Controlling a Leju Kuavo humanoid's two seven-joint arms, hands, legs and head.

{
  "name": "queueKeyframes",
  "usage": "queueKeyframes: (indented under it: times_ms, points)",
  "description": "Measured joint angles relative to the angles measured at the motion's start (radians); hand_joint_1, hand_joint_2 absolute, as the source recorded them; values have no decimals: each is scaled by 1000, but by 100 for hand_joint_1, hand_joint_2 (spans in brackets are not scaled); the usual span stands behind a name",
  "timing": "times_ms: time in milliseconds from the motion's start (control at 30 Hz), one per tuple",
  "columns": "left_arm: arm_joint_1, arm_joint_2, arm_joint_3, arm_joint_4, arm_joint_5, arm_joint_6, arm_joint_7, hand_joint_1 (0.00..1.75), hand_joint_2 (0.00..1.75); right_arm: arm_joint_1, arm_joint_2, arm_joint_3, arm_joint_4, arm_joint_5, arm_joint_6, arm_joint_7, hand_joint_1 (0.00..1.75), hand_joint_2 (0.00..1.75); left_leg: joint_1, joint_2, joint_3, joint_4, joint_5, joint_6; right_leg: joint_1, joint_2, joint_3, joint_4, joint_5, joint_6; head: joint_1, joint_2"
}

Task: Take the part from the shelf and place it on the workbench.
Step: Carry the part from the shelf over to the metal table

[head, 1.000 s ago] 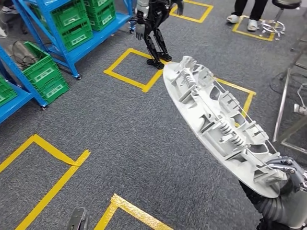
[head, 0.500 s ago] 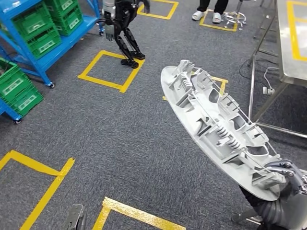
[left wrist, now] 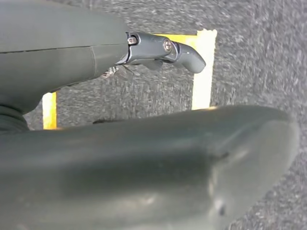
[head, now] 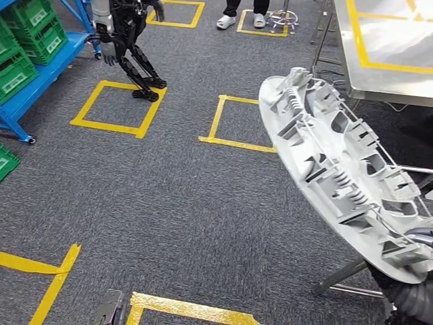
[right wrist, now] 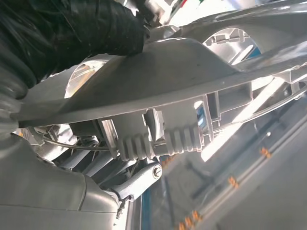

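The part (head: pixel 347 176) is a large pale grey oval plastic panel with ribs and clips on its upper face. My right hand (head: pixel 419 241) grips its near end at the lower right of the head view, and the panel juts forward and up, tilted. In the right wrist view the part (right wrist: pixel 181 81) lies across the hand, with a finger (right wrist: pixel 139 179) hooked under a ribbed clip. The steel workbench (head: pixel 393 64) with yellow tape lines stands just beyond the part's far end. My left hand (head: pixel 109 309) hangs low over the carpet; its fingers (left wrist: pixel 163 48) are apart and hold nothing.
A blue shelf (head: pixel 49 64) with green crates (head: pixel 30 30) stands at the far left. Another dark humanoid robot (head: pixel 125 40) stands by it. A person's feet (head: pixel 240 19) and a stool base (head: pixel 283 17) are at the back. Yellow tape squares (head: pixel 118 105) mark the grey carpet.
The whole view has swung to the right: shelf and other robot have slid left, and the workbench now fills the upper right. The part stays in my right hand.
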Motion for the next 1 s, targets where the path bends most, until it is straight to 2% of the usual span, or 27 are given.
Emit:
queueKeyframes:
  times_ms: [67, 100, 133, 200, 267, 300, 333, 367, 400, 433, 467, 500, 533, 567, 600, 667, 733, 767, 800, 833, 867, 900, 933, 967, 1000]
  points:
    - [0, -3, 1, -1, 0, -2, 1, 0, 0, 9, 1, -22, -8, -1, -1, -1, 175, 175, -2, 12, 0, -8, -1, 6, -3, 18, -11, -2, 7, 15, 0, 0]
    - [-1, -5, 2, -1, 0, -3, 1, 0, 0, 15, 1, -31, -10, -1, -1, -1, 175, 175, -2, 22, 0, -11, 2, 12, -4, 7, -17, 2, 5, 20, 1, 0]
    - [-2, -6, 2, -1, 0, -3, 1, 0, 0, 18, 2, -38, -13, -1, -2, -1, 175, 175, -2, 33, 0, -14, 5, 19, -3, -14, -28, 19, -7, 24, 4, 0]
    - [-3, -7, 3, -1, -1, -3, 0, 0, 0, 20, 2, -48, -15, -1, -2, -2, 175, 175, -3, 57, 0, -18, 9, 31, -1, -70, -73, 113, -60, 28, 9, 0]
    - [0, -7, 3, -1, -4, -3, 0, 0, 0, 22, 4, -58, -16, 0, -2, -4, 175, 175, -7, 81, -2, -17, 9, 35, -1, -89, -130, 243, -115, 32, 11, 0]
    - [1, -7, 3, -1, -6, -3, 0, 0, 0, 26, 4, -65, -17, 0, -2, -4, 175, 175, -9, 93, -2, -16, 8, 35, -2, -91, -144, 277, -122, 32, 11, 0]
    - [1, -8, 3, -1, -8, -3, 0, 0, 0, 31, 5, -74, -17, -1, -2, -3, 175, 175, -10, 104, -1, -16, 7, 36, -2, -93, -138, 274, -112, 32, 11, 0]
    - [0, -8, 3, -1, -9, -3, 0, 0, 0, 36, 6, -82, -18, -2, -2, -3, 175, 175, -10, 115, 0, -16, 6, 35, -1, -98, -112, 230, -85, 31, 11, 0]
    - [-1, -10, 3, -1, -11, -4, 0, 0, 0, 42, 8, -91, -20, -4, -2, -2, 175, 175, -11, 124, 2, -16, 4, 33, -1, -111, -72, 159, -54, 28, 11, 0]
    - [-2, -11, 3, -1, -12, -4, 0, 0, 0, 46, 9, -99, -22, -5, -2, -2, 175, 175, -14, 132, 4, -15, 1, 30, 4, -134, -32, 89, -34, 24, 11, 0]
    - [-2, -11, 3, -1, -14, -4, 0, 0, 0, 49, 11, -106, -25, -6, -2, -2, 175, 175, -17, 140, 5, -14, -1, 26, 8, -152, -2, 37, -23, 18, 11, 0]
    - [-2, -12, 3, -1, -14, -4, 0, 0, 0, 53, 13, -112, -29, -6, -2, -3, 175, 175, -20, 148, 7, -14, -3, 22, 12, -163, 13, 9, -21, 12, 10, 0]
    - [-2, -13, 3, -1, -15, -4, 0, 0, 0, 57, 16, -117, -31, -6, -2, -3, 175, 175, -22, 157, 8, -14, -4, 17, 16, -164, 17, 2, -24, 7, 10, 0]
    - [-2, -14, 3, -1, -15, -4, 0, 0, 0, 63, 19, -122, -33, -6, -2, -4, 175, 175, -22, 166, 9, -15, -5, 13, 15, -151, 16, 0, -21, 1, 10, 0]
    - [-3, -16, 3, -1, -15, -5, 0, 0, 0, 69, 23, -126, -35, -5, -2, -4, 175, 175, -21, 165, 11, -14, -9, 8, 14, -142, 15, -2, -19, -5, 10, 0]
    - [-3, -18, 3, -1, -16, -5, 1, 0, 0, 77, 29, -131, -37, -2, -2, -4, 175, 175, -17, 129, -4, 29, -43, -1, 9, -123, 15, -7, -14, -17, 7, 0]
    - [1, -18, 3, -1, -17, -5, 1, 0, 0, 80, 35, -133, -38, 0, -2, -5, 175, 175, -14, 84, -56, 148, -108, -7, 7, -103, 14, -8, -12, -25, 4, 0]
    - [4, -19, 3, -1, -17, -6, 1, 0, 0, 81, 37, -133, -38, 1, -2, -5, 175, 175, -13, 76, -89, 219, -136, -8, 7, -92, 14, -8, -12, -27, 4, 0]
    - [6, -20, 3, -1, -17, -6, 2, 0, 0, 82, 39, -133, -38, 1, -2, -5, 175, 175, -13, 73, -113, 269, -151, -9, 7, -79, 14, -8, -11, -27, 4, 0]
    - [7, -20, 3, -1, -18, -6, 2, 0, 0, 83, 41, -133, -38, 2, -2, -5, 175, 175, -13, 72, -124, 287, -145, -8, 7, -67, 14, -7, -11, -27, 4, 0]
    - [7, -21, 3, -1, -19, -6, 3, 0, 0, 84, 43, -133, -38, 3, -2, -5, 175, 175, -13, 71, -118, 266, -120, -7, 7, -54, 14, -7, -11, -27, 4, 0]
    - [6, -21, 3, -1, -20, -7, 4, 0, 0, 84, 44, -133, -38, 6, -2, -5, 175, 175, -12, 66, -95, 210, -81, -5, 7, -41, 15, -5, -10, -26, 4, 0]
    - [5, -21, 3, -1, -21, -7, 5, 0, 0, 84, 45, -133, -38, 9, -2, -4, 175, 175, -11, 52, -65, 137, -41, -1, 6, -30, 15, -4, -10, -24, 4, 0]
    - [3, -20, 3, -1, -23, -8, 6, 0, 0, 84, 46, -133, -38, 12, -2, -3, 175, 175, -9, 34, -37, 71, -13, 2, 7, -19, 13, -1, -10, -21, 4, 0]
    - [1, -21, 3, -2, -25, -8, 7, 0, 0, 83, 46, -133, -38, 15, -2, -1, 175, 175, -8, 19, -18, 26, 1, 4, 7, -10, 9, 1, -8, -16, 4, 0]
